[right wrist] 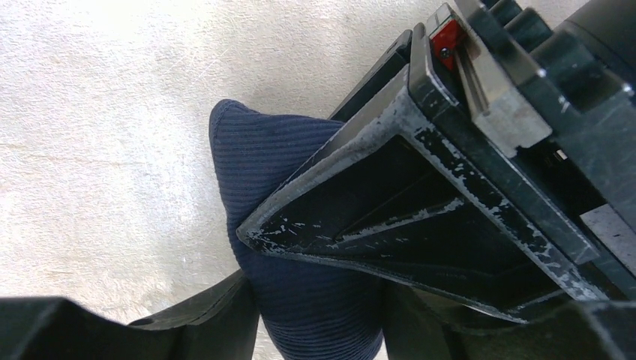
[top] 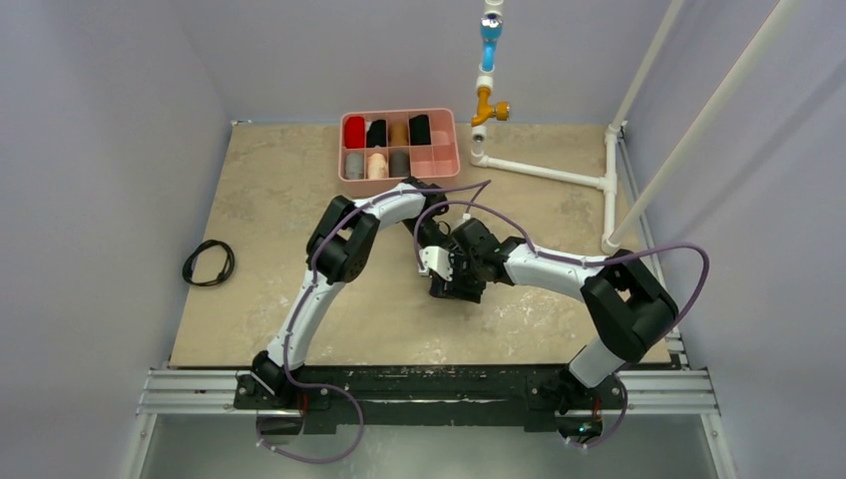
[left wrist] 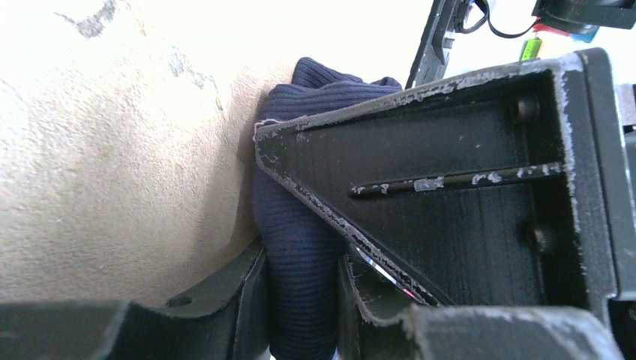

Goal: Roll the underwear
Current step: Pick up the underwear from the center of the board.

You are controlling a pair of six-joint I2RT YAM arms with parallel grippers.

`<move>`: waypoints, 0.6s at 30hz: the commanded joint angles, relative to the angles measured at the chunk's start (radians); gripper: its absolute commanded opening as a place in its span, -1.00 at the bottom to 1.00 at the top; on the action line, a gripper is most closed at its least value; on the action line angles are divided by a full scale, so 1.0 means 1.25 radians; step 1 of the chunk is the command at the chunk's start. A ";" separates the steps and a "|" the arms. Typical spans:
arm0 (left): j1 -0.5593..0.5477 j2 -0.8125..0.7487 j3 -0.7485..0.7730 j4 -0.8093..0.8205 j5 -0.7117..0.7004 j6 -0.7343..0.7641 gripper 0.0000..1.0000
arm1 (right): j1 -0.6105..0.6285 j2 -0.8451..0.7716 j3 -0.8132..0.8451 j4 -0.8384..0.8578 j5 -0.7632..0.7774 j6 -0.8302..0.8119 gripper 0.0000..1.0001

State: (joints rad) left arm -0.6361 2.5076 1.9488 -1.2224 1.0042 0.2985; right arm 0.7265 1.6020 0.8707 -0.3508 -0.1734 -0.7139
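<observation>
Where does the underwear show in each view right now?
Top external: not clearly seen; hidden where the left gripper and right gripper meet, mid-table.
Left wrist: underwear at centre-bottom, pinched between the left gripper's fingers.
Right wrist: underwear at centre-bottom, between the right gripper's closing fingers.
Shared landmark: the beige table under it.

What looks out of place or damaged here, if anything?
A black cable coil lies loose on the left side of the table, away from the work. The finger edges of the left gripper and right gripper are chipped pale. The left gripper pinches the underwear, the right gripper is still closing on it; nothing spilled.
</observation>
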 commanded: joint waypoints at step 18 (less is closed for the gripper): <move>0.015 0.018 -0.030 0.080 -0.115 0.029 -0.37 | 0.007 0.050 0.007 -0.018 -0.031 0.013 -1.00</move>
State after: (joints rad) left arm -0.6262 2.5076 1.9438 -1.2366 1.0000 0.2981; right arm 0.7277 1.6234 0.8955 -0.3740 -0.1825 -0.7101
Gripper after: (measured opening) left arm 0.272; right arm 0.223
